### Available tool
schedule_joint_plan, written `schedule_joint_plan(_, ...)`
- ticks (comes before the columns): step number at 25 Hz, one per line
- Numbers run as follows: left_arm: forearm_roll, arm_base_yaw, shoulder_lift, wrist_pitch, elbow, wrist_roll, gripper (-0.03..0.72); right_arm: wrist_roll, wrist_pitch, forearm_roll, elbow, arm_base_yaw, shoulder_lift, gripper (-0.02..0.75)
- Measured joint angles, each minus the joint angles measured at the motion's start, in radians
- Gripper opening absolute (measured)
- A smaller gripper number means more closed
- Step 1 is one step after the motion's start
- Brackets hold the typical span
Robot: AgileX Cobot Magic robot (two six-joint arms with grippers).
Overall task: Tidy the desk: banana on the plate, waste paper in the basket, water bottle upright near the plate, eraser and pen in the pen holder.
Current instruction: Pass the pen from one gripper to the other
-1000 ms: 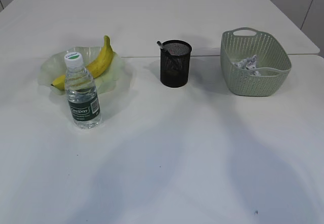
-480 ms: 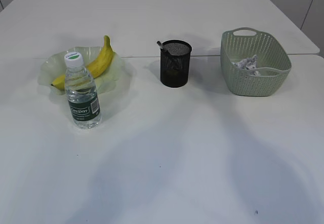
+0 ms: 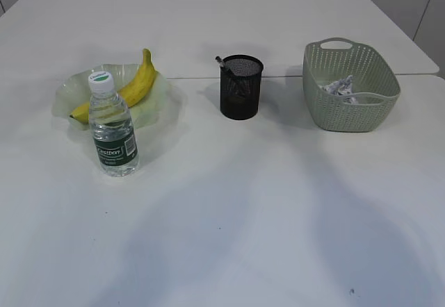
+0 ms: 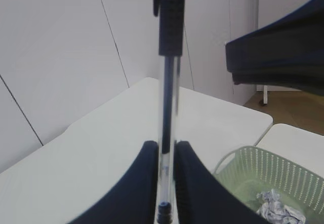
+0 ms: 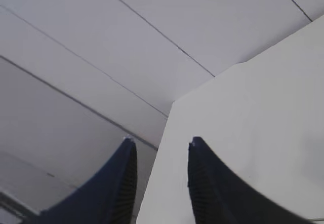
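The left gripper (image 4: pixel 165 158), out of the exterior view, is clamping a clear-barrelled ballpoint pen with a dark cap (image 4: pixel 168 82) upright between its narrow jaws, high above the grey-green perforated plastic basket (image 4: pixel 283 171), where the crumpled waste paper (image 3: pixel 341 87) is already lying. The right gripper (image 5: pixel 159 150) is pointing at the wall with its jaws partly apart and nothing between them. Left of the basket, the black mesh pen holder (image 3: pixel 241 87) is standing with a dark stick already poking out of it. Further left, the yellow banana (image 3: pixel 132 86) is resting on the pale green wavy-edged plate (image 3: pixel 69 92), and the clear plastic water bottle with white cap (image 3: pixel 113 125) is standing upright just in front of it. The pen step looks to be in hand: it is probably best to keep the pen vertical, centre it over the holder's mouth, lower it inside the rim, then release. The bottle's dark green label is showing white lettering too small to read with confidence.
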Motion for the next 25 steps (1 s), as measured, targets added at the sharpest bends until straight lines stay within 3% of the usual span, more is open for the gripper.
schedule_joint_plan(4, -0.008, 0.0, 0.0, 0.0, 0.0, 0.0, 0.044, -0.234, 0.111, 0.094, 0.0, 0.0, 0.0, 0.268)
schedule_joint_plan(11, -0.009, 0.002, 0.0, 0.007, 0.0, 0.0, 0.044, -0.458, 0.203, 0.148, 0.0, 0.0, 0.0, 0.272)
schedule_joint_plan(25, -0.021, 0.039, 0.0, 0.045, 0.0, 0.0, 0.044, -0.642, 0.228, 0.341, -0.036, -0.008, -0.001, 0.275)
